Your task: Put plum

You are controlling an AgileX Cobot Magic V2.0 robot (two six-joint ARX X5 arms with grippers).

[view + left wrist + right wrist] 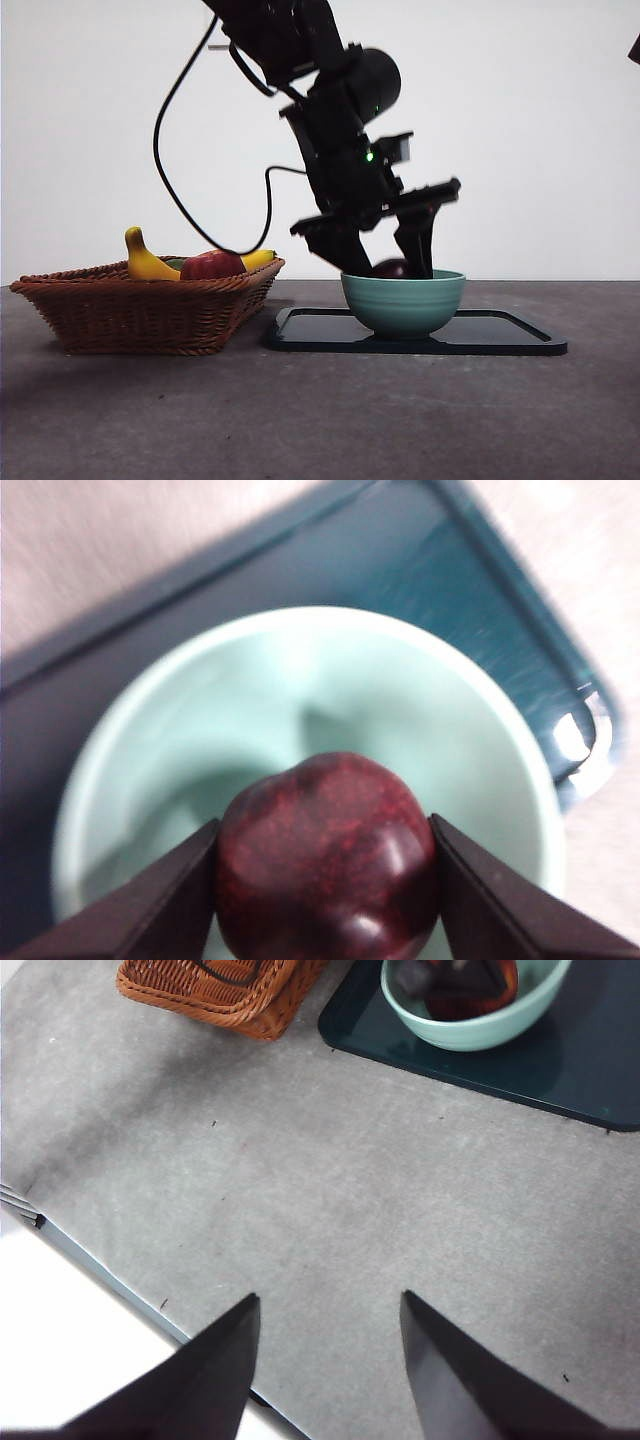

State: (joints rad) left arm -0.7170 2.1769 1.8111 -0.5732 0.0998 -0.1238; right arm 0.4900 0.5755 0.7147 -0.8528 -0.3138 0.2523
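My left gripper (392, 268) is shut on the plum (328, 858), a glossy dark maroon fruit, and holds it inside the mouth of the pale green bowl (180, 740). In the front view the plum (392, 268) just shows above the bowl's rim (404, 300) between the jaws. The bowl stands on a dark teal tray (500, 335). My right gripper (328, 1320) is open and empty, high over the bare grey table, away from the bowl (480, 1022).
A wicker basket (140, 310) stands left of the tray with a banana (145, 262) and a red apple (212, 265) in it. It also shows in the right wrist view (215, 990). The table's edge (110, 1280) lies near the right gripper.
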